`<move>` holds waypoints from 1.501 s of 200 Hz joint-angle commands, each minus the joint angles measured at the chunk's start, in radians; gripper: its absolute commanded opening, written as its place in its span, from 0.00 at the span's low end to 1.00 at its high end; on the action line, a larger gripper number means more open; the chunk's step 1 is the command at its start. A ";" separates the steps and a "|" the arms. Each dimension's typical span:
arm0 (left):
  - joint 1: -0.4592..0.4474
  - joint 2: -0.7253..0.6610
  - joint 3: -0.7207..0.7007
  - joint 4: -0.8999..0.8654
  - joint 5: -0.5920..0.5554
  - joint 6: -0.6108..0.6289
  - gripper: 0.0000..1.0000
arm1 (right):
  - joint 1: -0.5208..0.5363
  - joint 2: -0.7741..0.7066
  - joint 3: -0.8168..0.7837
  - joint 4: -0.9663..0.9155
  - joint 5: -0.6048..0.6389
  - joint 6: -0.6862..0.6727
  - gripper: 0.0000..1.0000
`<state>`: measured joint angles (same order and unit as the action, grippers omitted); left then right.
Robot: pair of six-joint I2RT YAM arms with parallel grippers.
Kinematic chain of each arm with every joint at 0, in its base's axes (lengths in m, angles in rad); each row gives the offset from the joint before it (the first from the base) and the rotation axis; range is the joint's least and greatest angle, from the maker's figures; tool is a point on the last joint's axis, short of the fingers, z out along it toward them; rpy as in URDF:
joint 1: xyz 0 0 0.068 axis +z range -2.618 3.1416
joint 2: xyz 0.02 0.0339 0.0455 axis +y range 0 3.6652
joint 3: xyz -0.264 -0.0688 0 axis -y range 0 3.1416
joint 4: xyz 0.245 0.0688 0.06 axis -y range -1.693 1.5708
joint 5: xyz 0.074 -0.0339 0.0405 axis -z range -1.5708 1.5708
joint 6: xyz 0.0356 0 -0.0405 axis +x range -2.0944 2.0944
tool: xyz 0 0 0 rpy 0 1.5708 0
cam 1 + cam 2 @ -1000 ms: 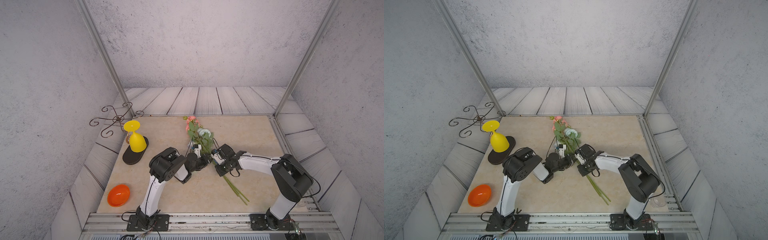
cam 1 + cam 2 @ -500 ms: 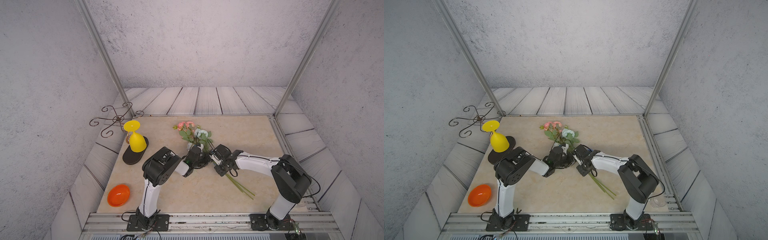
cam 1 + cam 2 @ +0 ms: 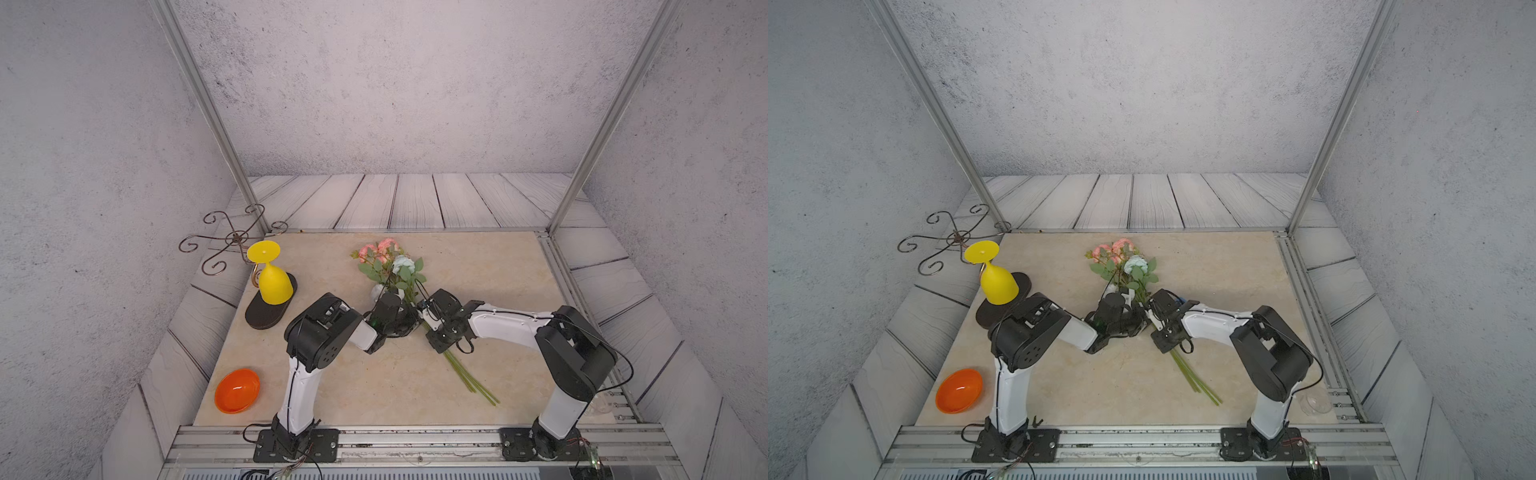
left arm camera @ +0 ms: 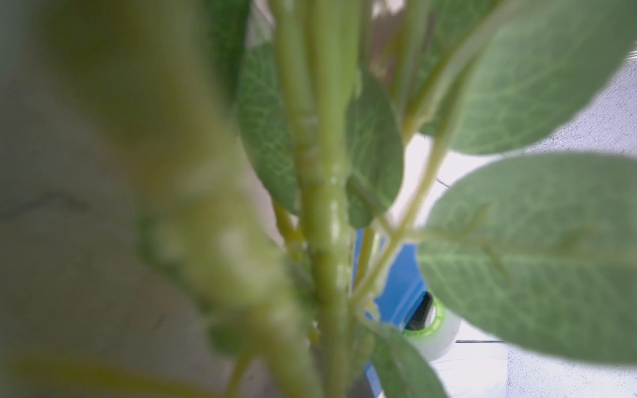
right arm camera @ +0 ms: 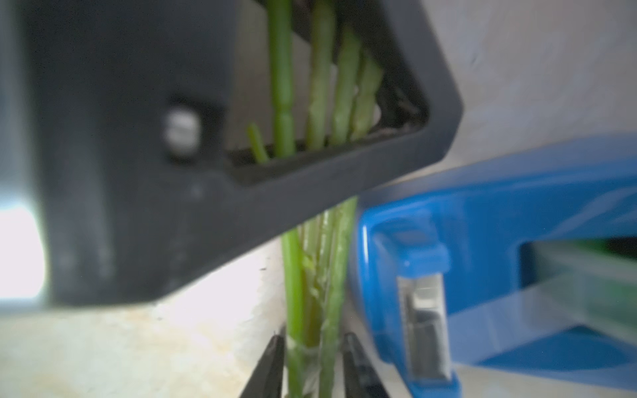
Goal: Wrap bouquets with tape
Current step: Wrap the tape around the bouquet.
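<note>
Over the worktop [image 3: 374,395] our left claw [image 3: 405,313] clamps the stems [image 5: 293,268]; our right claw [image 5: 312,348], parted, straddles them lengthwise, tape [image 5: 482,258] just beside it.

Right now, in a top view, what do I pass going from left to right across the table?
Orange bowl → yellow cup → bouquet → right arm's black elbow.

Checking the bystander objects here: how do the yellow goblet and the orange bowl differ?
The yellow goblet is tall and inverted, foot up; the orange bowl sits low, mouth up. The yellow goblet stands over a dark oval base towards the back; the orange bowl lies directly on the table near the front corner. Both are single-coloured and on the table's left side.
</note>
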<state>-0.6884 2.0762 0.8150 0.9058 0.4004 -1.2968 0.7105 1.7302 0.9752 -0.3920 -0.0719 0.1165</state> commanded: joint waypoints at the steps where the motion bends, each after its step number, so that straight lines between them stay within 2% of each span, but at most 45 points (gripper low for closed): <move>1: -0.001 0.035 -0.016 0.085 0.002 0.034 0.00 | -0.056 -0.099 -0.076 -0.022 -0.164 0.042 0.42; 18: 0.001 0.064 -0.024 0.166 0.007 0.014 0.00 | -0.083 -0.175 -0.106 -0.048 -0.254 0.038 0.45; 40: 0.001 0.117 -0.016 0.281 0.026 0.000 0.00 | -0.159 -0.222 -0.162 -0.007 -0.450 0.090 0.46; 63: 0.001 0.149 -0.022 0.358 0.031 0.012 0.00 | -0.216 -0.162 -0.167 0.038 -0.576 0.112 0.47; 85: 0.001 0.168 -0.048 0.425 0.019 0.016 0.00 | -0.217 -0.071 -0.132 0.084 -0.624 0.120 0.48; 107: 0.001 0.185 -0.057 0.492 0.017 0.002 0.00 | -0.218 -0.001 -0.130 0.126 -0.609 0.120 0.48; 130: 0.001 0.171 -0.055 0.490 0.027 0.008 0.00 | -0.217 0.055 -0.118 0.149 -0.606 0.127 0.47; 162: 0.000 0.170 -0.054 0.494 0.038 0.002 0.00 | -0.218 0.039 -0.129 0.149 -0.576 0.117 0.46; 174: 0.000 0.164 -0.050 0.493 0.052 0.006 0.00 | -0.217 0.046 -0.125 0.137 -0.571 0.107 0.38; 187: 0.000 0.153 -0.042 0.492 0.064 0.011 0.00 | -0.218 0.050 -0.120 0.129 -0.558 0.105 0.11; 196: 0.000 0.152 -0.038 0.490 0.065 0.010 0.00 | -0.218 0.035 -0.126 0.126 -0.534 0.111 0.02; 216: 0.000 0.163 -0.039 0.491 0.046 -0.005 0.00 | -0.208 -0.029 -0.134 0.084 -0.410 0.106 0.00; 234: 0.000 0.171 -0.042 0.473 0.035 -0.014 0.00 | -0.184 -0.047 -0.090 -0.027 -0.277 0.044 0.00; 255: 0.000 0.167 -0.044 0.442 0.038 -0.005 0.02 | -0.176 -0.008 -0.058 -0.051 -0.275 0.035 0.00; 268: 0.000 0.159 -0.044 0.418 0.034 -0.003 0.07 | -0.174 0.027 -0.033 -0.079 -0.277 0.034 0.00; 284: 0.000 0.134 -0.041 0.345 0.030 0.005 0.22 | -0.169 0.025 -0.055 -0.066 -0.268 0.060 0.00; 300: 0.001 0.100 -0.041 0.276 0.029 0.029 0.31 | -0.157 0.036 -0.051 -0.076 -0.246 0.058 0.00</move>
<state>-0.6907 2.2112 0.7792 1.3285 0.4381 -1.3308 0.5488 1.7241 0.9253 -0.3950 -0.4107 0.1543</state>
